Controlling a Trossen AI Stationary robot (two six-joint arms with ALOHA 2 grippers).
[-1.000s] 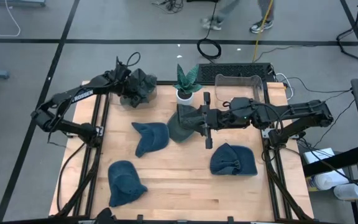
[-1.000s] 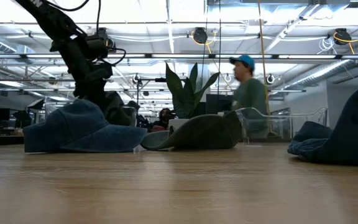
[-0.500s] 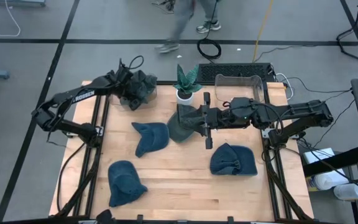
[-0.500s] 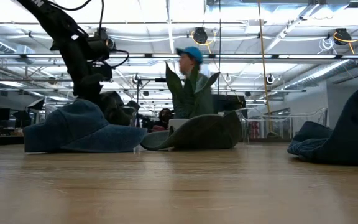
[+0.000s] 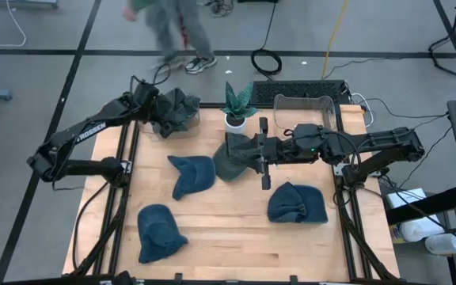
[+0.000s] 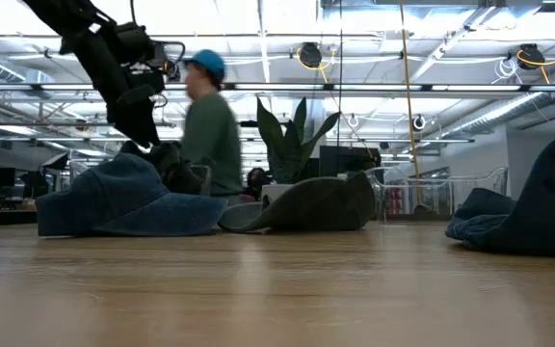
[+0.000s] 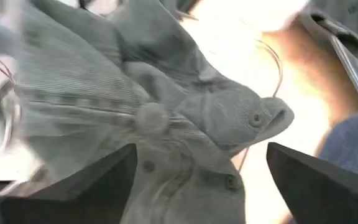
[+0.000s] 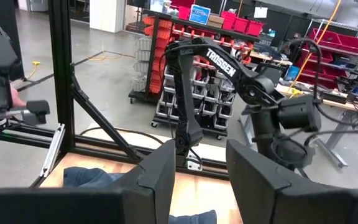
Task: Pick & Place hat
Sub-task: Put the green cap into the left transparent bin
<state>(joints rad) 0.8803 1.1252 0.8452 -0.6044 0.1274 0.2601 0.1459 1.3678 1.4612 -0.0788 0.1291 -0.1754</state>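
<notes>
A pile of grey corduroy hats [image 5: 177, 111] lies at the table's far left corner. My left gripper [image 5: 149, 100] hangs open just above its left side, with the grey cloth [image 7: 166, 118] below and between its spread fingers. A dark olive hat [image 5: 226, 158] rests on the table's middle; in the low view its brim [image 6: 249, 218] lies flat on the wood. My right gripper [image 5: 242, 150] reaches level from the right over this hat's right edge, and its fingers [image 8: 157, 180] stand open with nothing between them.
Three blue hats lie on the wood: one [image 5: 192, 175] beside the olive hat, one [image 5: 158, 231] near the left front, one [image 5: 297, 203] at the right. A potted plant [image 5: 237, 107] and a clear bin [image 5: 303, 104] stand at the far edge. A person [image 6: 210, 125] walks behind the table.
My left gripper has risen from the grey pile and drawn back a little toward the table's left edge; the pile stays where it was. The person beyond the far edge has walked from right to left.
</notes>
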